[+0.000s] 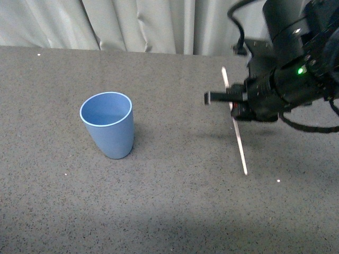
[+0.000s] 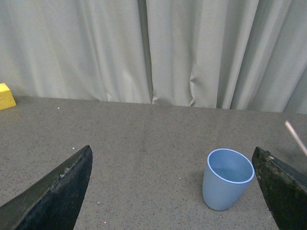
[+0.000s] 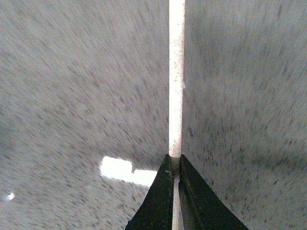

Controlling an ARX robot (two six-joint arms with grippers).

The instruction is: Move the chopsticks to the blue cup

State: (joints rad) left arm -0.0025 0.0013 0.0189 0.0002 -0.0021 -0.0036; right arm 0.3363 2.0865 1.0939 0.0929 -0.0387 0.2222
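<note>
The blue cup [image 1: 108, 124] stands upright and empty on the grey table, left of centre in the front view. It also shows in the left wrist view [image 2: 226, 178]. My right gripper [image 1: 233, 105] is at the right, above the table, shut on the chopsticks [image 1: 239, 143], a thin cream stick held steeply tilted, its lower end toward the table. In the right wrist view the stick [image 3: 176, 81] runs straight out from between my closed right gripper [image 3: 175, 165]. My left gripper [image 2: 175, 191] is open, its dark fingers [image 2: 57, 191] wide apart, the cup near the other finger. The stick's tip [image 2: 296, 138] shows at that view's edge.
A pale curtain [image 1: 148, 24] hangs behind the table's far edge. A yellow block [image 2: 5, 96] sits at the table's far edge in the left wrist view. Grey tabletop [image 1: 175, 201] lies between the cup and the right arm.
</note>
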